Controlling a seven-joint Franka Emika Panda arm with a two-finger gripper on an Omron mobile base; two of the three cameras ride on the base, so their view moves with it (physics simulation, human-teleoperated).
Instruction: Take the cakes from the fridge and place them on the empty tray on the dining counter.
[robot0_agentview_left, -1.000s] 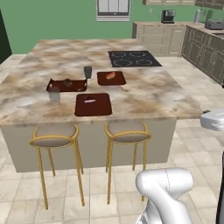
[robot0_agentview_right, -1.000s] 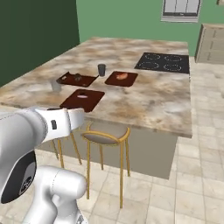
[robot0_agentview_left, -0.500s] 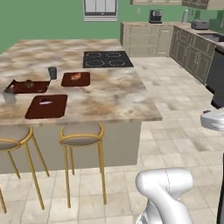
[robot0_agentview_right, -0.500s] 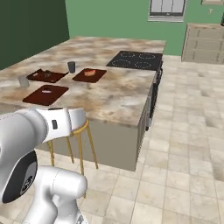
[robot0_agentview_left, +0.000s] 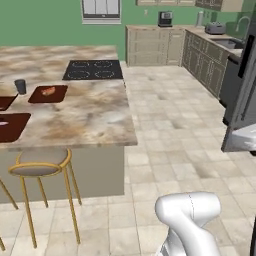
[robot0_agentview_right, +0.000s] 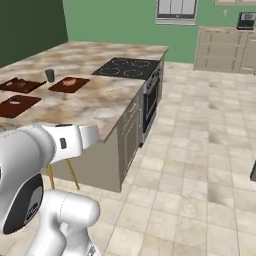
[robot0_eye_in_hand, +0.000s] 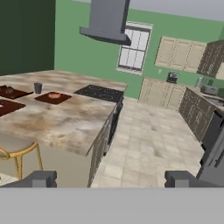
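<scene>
Gripper (robot0_eye_in_hand: 110, 178) wide open here, my two dark fingertips (robot0_eye_in_hand: 38, 178) standing far apart at the bottom of the hand view, nothing between them, nothing held. My hand is level and looking out across the kitchen, well above the tiled floor (robot0_agentview_left: 175, 125), not pointing down at any surface.

My arm is folded close to the base: in the right base view the white forearm (robot0_agentview_right: 65, 142) reaches out level in front of the big rounded shoulder at lower left, and in the left base view the white elbow link (robot0_agentview_left: 187, 212) bulges at the bottom right.

Dining counter (robot0_agentview_left: 95, 112) sits off to my left, its beige veined marble top carrying the black cooktop (robot0_agentview_left: 93, 70) at the far end. On the near part of the top I can see a tray (robot0_agentview_right: 17, 105), dark red-brown and flat, at the counter's left edge; a pale speck shows on it in that view, too small for me to tell what it is. Just beyond it lies a smaller flat tray (robot0_agentview_left: 48, 93) with a reddish food on it, and a small dark cup (robot0_agentview_left: 20, 86) stands beside that. A gold-legged stool (robot0_agentview_left: 39, 170) is tucked under the counter's near side.

Fridge (robot0_agentview_left: 246, 85), grey and tall, stands at the right edge of the left base view, partly cut off, well apart from the counter. Cakes I cannot make out anywhere.
</scene>
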